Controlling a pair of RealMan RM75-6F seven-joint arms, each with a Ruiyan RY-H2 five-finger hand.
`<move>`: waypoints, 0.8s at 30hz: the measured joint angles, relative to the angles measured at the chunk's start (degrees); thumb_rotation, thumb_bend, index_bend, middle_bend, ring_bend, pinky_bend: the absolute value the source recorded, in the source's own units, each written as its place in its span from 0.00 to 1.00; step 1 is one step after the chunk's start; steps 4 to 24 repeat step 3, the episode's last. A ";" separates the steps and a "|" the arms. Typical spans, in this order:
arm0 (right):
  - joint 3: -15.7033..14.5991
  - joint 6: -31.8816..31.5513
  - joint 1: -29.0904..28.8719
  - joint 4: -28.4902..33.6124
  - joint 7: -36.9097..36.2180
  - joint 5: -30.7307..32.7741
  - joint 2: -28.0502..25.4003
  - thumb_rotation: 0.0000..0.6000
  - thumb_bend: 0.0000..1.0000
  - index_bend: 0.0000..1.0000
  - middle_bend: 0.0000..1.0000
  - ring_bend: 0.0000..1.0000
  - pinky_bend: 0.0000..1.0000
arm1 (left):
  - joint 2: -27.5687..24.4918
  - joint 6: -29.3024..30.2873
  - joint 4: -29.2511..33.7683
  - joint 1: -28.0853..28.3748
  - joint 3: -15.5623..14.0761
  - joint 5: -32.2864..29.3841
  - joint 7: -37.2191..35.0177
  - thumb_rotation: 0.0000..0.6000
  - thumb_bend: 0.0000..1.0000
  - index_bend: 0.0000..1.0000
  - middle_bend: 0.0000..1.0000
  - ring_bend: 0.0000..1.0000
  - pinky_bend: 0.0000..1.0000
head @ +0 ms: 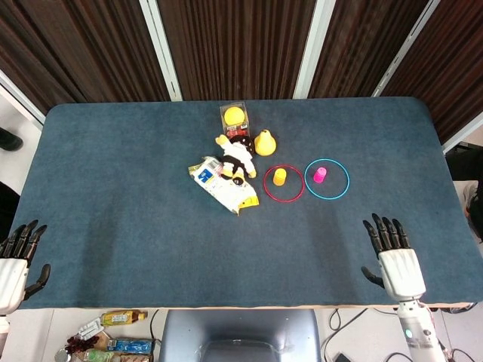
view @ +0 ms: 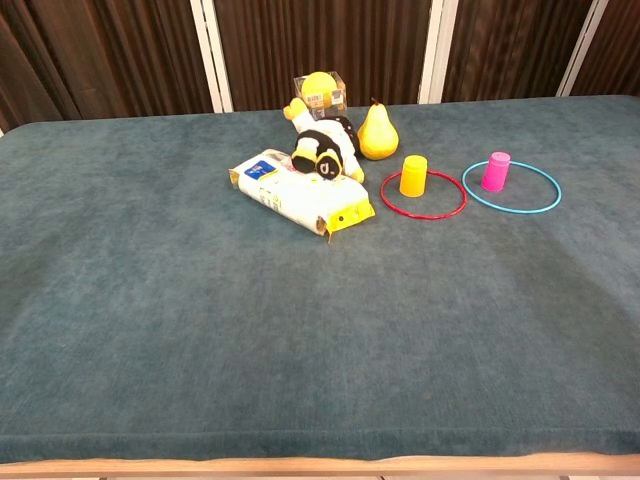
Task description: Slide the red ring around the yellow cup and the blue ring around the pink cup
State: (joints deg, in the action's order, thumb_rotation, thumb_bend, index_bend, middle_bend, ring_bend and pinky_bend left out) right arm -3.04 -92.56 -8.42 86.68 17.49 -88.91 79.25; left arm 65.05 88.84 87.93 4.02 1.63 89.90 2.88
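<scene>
The red ring (head: 284, 198) (view: 424, 214) lies flat on the blue table (head: 136, 181) around the upside-down yellow cup (head: 279, 176) (view: 413, 176). Just right of it, the blue ring (head: 327, 194) (view: 512, 208) encircles the pink cup (head: 320, 175) (view: 495, 171), which stands near the ring's left side. My right hand (head: 394, 256) hovers at the table's near right edge, fingers spread, holding nothing. My left hand (head: 13, 264) sits off the near left corner, fingers apart and empty. Neither hand shows in the chest view.
Left of the rings lie a wipes packet (head: 219, 185) (view: 300, 194), a plush toy (head: 235, 156) (view: 322, 145), a yellow pear (head: 264, 142) (view: 377, 133) and a clear box with a yellow ball (head: 234, 116) (view: 320, 92). Bottles and snacks (head: 113, 332) lie on the floor below.
</scene>
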 measured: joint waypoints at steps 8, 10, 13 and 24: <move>-1.02 -2.47 2.32 2.76 1.96 -1.42 -2.08 1.00 0.24 0.00 0.00 0.00 0.00 | 0.33 0.08 -0.42 0.04 -0.10 0.33 -0.02 1.00 0.44 0.00 0.00 0.00 0.18; -1.02 -2.47 2.32 2.76 1.96 -1.42 -2.08 1.00 0.24 0.00 0.00 0.00 0.00 | 0.33 0.08 -0.42 0.04 -0.10 0.33 -0.02 1.00 0.44 0.00 0.00 0.00 0.18; -1.02 -2.47 2.32 2.76 1.96 -1.42 -2.08 1.00 0.24 0.00 0.00 0.00 0.00 | 0.33 0.08 -0.42 0.04 -0.10 0.33 -0.02 1.00 0.44 0.00 0.00 0.00 0.18; -1.02 -2.47 2.32 2.76 1.96 -1.42 -2.08 1.00 0.24 0.00 0.00 0.00 0.00 | 0.33 0.08 -0.42 0.04 -0.10 0.33 -0.02 1.00 0.44 0.00 0.00 0.00 0.18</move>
